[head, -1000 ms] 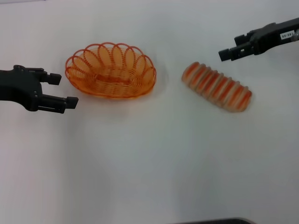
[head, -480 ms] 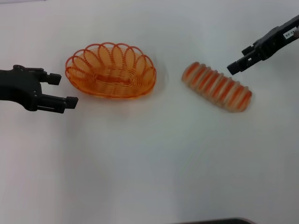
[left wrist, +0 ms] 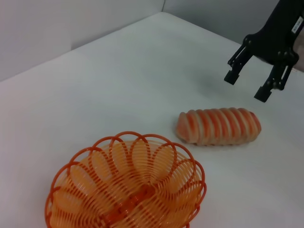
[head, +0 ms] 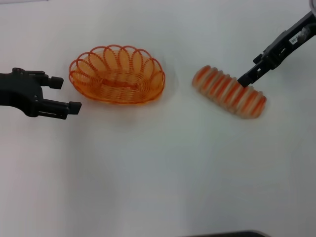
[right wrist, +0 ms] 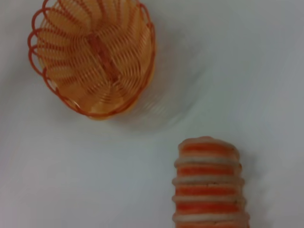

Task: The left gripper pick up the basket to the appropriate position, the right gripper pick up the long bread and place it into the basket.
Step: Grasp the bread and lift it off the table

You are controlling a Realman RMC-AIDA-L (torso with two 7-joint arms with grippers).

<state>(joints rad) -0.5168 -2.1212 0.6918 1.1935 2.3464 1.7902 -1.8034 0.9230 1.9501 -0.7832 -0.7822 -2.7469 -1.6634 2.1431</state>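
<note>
The orange wire basket (head: 118,97) stands empty on the white table, left of the middle; it also shows in the left wrist view (left wrist: 196,176) and the right wrist view (right wrist: 152,50). The long striped bread (head: 229,92) lies at an angle to its right, also in the left wrist view (left wrist: 219,126) and the right wrist view (right wrist: 208,190). My left gripper (head: 66,94) is open and empty, just left of the basket and apart from it. My right gripper (head: 245,80) hangs open a little above and just behind the bread's back edge; the left wrist view (left wrist: 247,85) shows its fingers spread, not touching the loaf.
The white table (head: 158,173) carries nothing else in view. A grey wall (left wrist: 71,19) rises behind the table's far edge in the left wrist view. A dark edge (head: 227,234) shows at the bottom of the head view.
My right gripper has turned and moved a little to just behind the bread's back edge. The left gripper, basket and bread have not moved.
</note>
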